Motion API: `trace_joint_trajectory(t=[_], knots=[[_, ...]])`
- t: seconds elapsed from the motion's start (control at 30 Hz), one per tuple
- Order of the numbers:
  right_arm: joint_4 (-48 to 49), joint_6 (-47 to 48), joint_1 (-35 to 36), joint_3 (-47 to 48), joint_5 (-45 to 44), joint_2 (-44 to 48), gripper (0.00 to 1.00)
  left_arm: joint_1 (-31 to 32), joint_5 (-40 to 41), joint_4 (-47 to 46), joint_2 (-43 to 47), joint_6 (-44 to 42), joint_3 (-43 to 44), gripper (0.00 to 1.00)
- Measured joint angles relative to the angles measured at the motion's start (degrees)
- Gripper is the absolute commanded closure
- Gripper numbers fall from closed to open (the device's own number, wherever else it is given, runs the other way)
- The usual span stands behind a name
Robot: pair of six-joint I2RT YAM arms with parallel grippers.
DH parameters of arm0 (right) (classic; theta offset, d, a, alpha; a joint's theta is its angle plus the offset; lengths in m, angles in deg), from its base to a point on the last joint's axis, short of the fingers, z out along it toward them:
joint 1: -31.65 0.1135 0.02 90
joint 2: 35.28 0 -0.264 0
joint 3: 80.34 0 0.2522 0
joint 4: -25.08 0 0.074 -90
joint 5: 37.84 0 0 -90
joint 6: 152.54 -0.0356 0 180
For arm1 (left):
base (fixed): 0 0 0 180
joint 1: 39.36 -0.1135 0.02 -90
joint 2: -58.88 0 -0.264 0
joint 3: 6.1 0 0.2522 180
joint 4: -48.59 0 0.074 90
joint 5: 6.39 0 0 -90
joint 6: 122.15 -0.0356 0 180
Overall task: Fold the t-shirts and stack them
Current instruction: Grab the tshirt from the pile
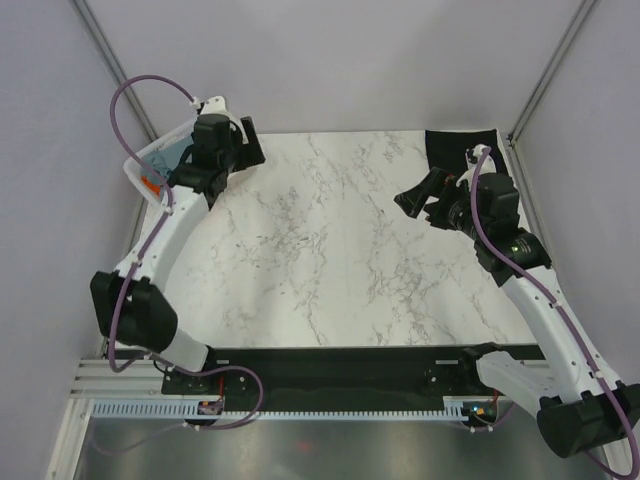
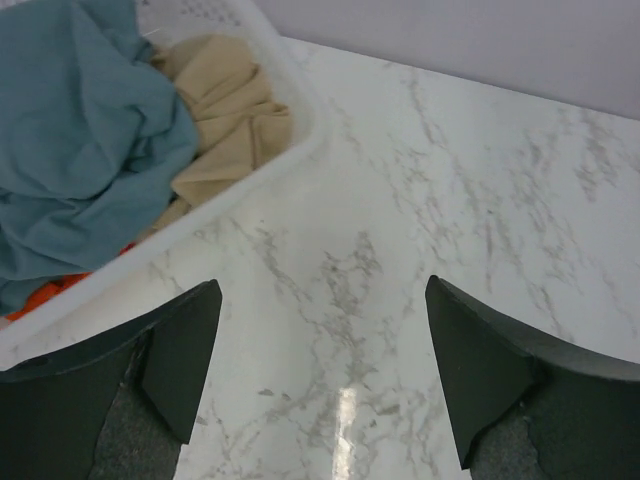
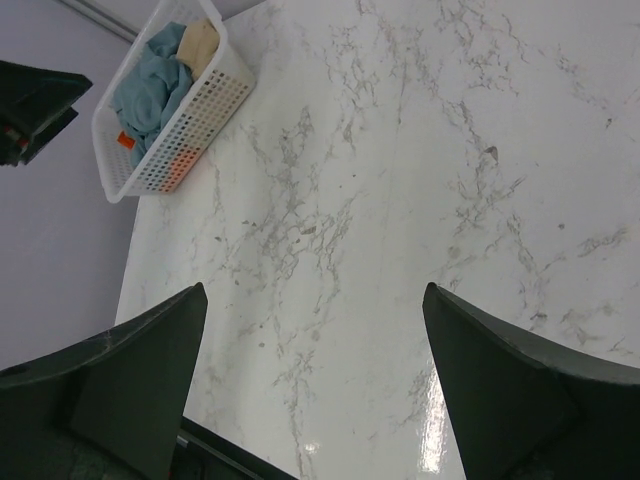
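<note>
A white lattice basket (image 1: 143, 172) at the table's far left holds crumpled t-shirts: a slate blue-grey one (image 2: 70, 150), a beige one (image 2: 225, 110) and an orange one (image 2: 45, 295) underneath. A black t-shirt (image 1: 458, 146) lies flat at the far right corner. My left gripper (image 1: 235, 152) is open and empty, just right of the basket over bare marble; its jaws (image 2: 320, 370) stand wide apart. My right gripper (image 1: 420, 200) is open and empty above the table's right side, in front of the black shirt. The right wrist view shows the basket (image 3: 200, 115) far off.
The marble tabletop (image 1: 320, 250) lies between the arms. Grey walls close in the far, left and right sides. A black rail (image 1: 340, 360) runs along the near edge by the arm bases. The left arm (image 3: 35, 100) shows at the right wrist view's left edge.
</note>
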Motion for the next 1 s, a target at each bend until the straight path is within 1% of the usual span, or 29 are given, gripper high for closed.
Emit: trace_joint_trajectory(t=[0.17,0.3,0.47,0.53,0.7,0.73,0.83,0.9,0.97,1.0], knots=[[1.4,-0.1,0.0,-0.3,2.2,0.6,0.02,-9.9,2.2,0.3,-11.3,0.2,6.1,0.14],[3.2,-0.1,0.0,-0.9,3.0,2.6,0.02,-15.0,2.8,-0.1,-20.9,0.2,14.1,0.19],[5.1,-0.1,0.0,-1.2,2.8,4.0,0.02,-18.1,1.0,0.1,-29.4,0.4,21.1,0.2],[5.8,-0.1,0.0,-1.2,2.8,3.9,0.02,-18.9,0.3,0.0,-32.1,0.4,23.2,0.25],[6.4,-0.2,0.0,-1.2,2.7,2.7,0.02,-20.0,-1.1,0.0,-36.9,0.5,24.6,0.28],[6.4,-0.2,0.0,-1.2,2.7,2.5,0.02,-20.0,-1.2,0.0,-37.5,0.5,24.6,0.33],[6.4,-0.6,0.0,-1.2,2.5,2.4,0.02,-20.0,-3.1,0.1,-39.1,0.6,25.1,0.71],[6.8,-0.9,0.0,-1.4,2.2,2.6,0.02,-19.9,-4.5,0.1,-39.1,0.3,25.4,0.74],[7.0,-1.2,0.0,-1.9,2.2,3.0,0.02,-19.9,-5.4,0.0,-38.6,0.3,25.6,0.73],[7.0,-1.5,0.0,-2.0,2.2,3.1,0.02,-19.8,-6.1,0.2,-38.2,0.3,25.7,0.77]])
